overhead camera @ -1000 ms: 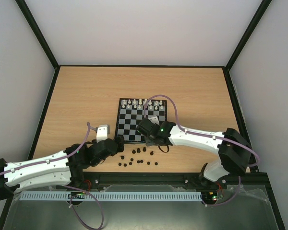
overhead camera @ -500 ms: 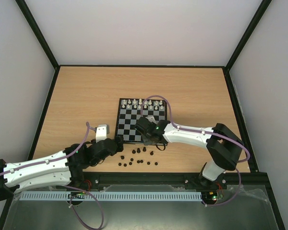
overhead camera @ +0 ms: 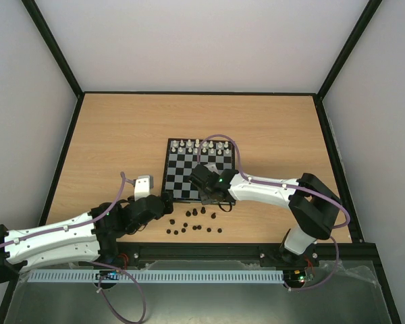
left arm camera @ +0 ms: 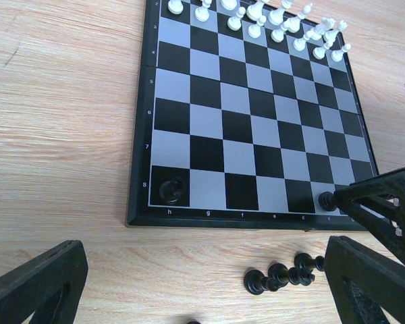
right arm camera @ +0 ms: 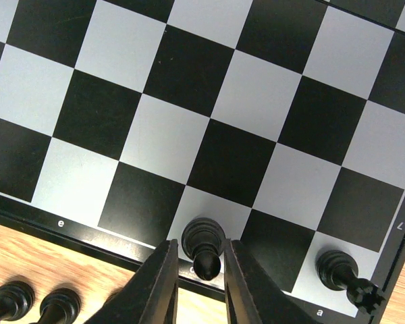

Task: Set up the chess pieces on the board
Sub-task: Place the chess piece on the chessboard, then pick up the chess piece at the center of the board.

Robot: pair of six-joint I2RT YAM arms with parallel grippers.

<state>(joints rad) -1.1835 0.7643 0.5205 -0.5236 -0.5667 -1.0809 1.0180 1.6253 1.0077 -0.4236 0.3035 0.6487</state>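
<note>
**Seating a black piece on the near rank**

Our right tool (right arm camera: 200, 251) stands at the near edge of the board (right arm camera: 165, 138), its fingers (right arm camera: 163, 283) parted on either side of a black piece (right arm camera: 201, 235). As far as we can judge, it is not pinching that piece, which stands on a pale square in the nearest row. Another black piece (right arm camera: 337, 268) occupies the corner to its right.

To do this well, we should check that the base sits flat and inside its square. We then keep the fingers parted only a little and lift straight up, so neither finger drags the head.

Our left tool (left arm camera: 204, 253) hangs spread wide over the tabletop (left arm camera: 61, 135), gripping nothing. The loose black pieces (left arm camera: 280, 275) lie just off the board's edge.

We cannot tell which kind of piece is between the fingers. The file letter beneath it is visible, but the overhead view hides the piece behind the tool. Some loose pieces are cut off at the frame's edge.
</note>
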